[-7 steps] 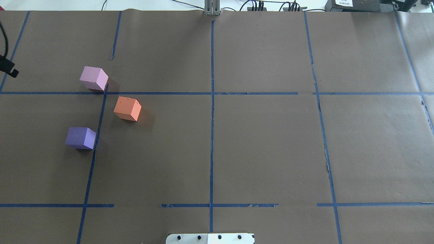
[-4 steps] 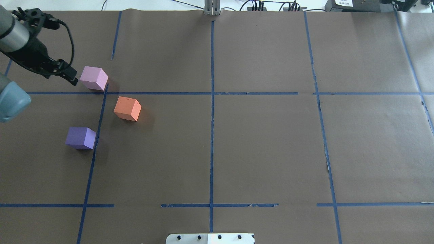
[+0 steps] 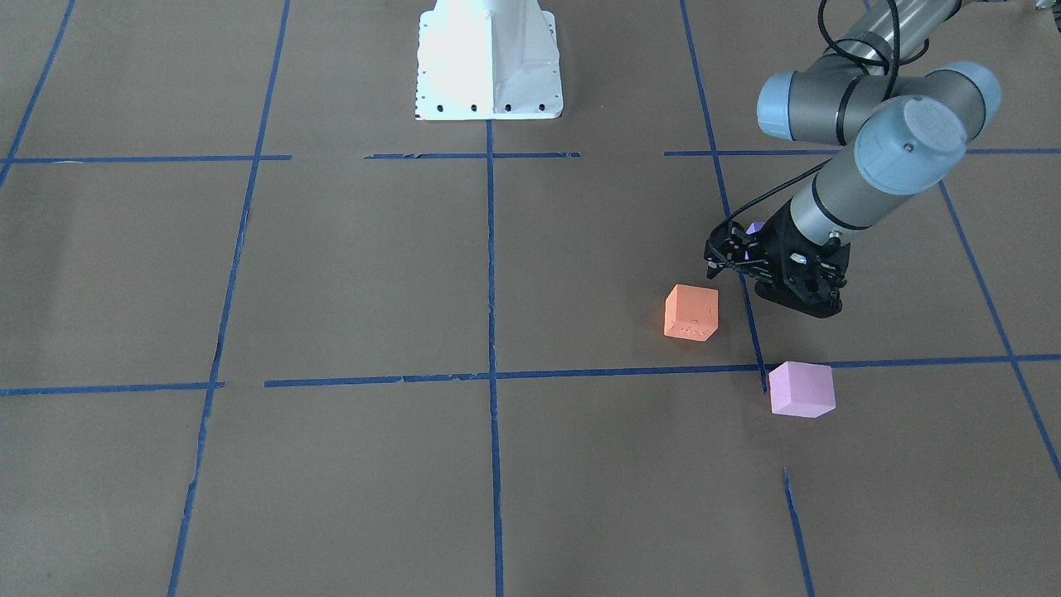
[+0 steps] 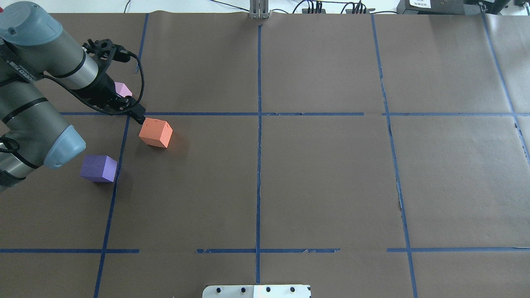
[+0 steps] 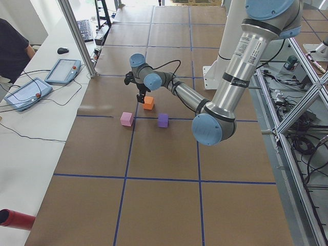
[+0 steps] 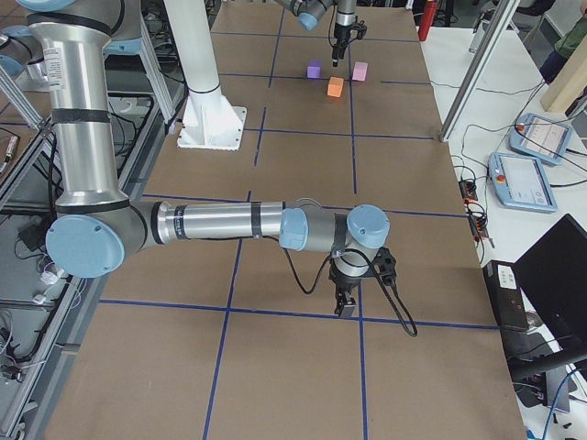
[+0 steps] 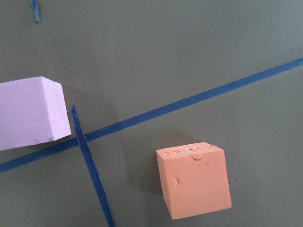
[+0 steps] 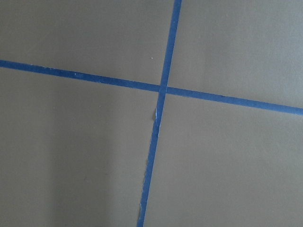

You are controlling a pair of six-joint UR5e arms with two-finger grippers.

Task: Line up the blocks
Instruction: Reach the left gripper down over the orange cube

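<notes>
Across the table, front view: left gripper (image 3: pixel 808 300) hangs right of centre, between the orange block (image 3: pixel 690 313) and the pink block (image 3: pixel 801 389), touching neither. A sliver of the purple block (image 3: pixel 755 227) shows behind it. Clenched or released: cannot tell.
Overhead view: the left arm now reaches in from the upper left, where a second ago it was nearly out of frame. It half hides the pink block. All three blocks lie where they did, in a loose triangle, apart from one another.
Left side view: blocks near the left gripper, none held.
Right side view: right gripper (image 6: pixel 347 302) high over a tape crossing, well apart from the blocks. Grip state: cannot tell.
Left wrist view: orange block lower right, pink block at left edge, tape lines (image 7: pixel 90 161) between. No fingers in frame.
Right wrist view: tape cross only.
Task standing: approach just begun, no line formed. The orange block seems the likely first pick.
</notes>
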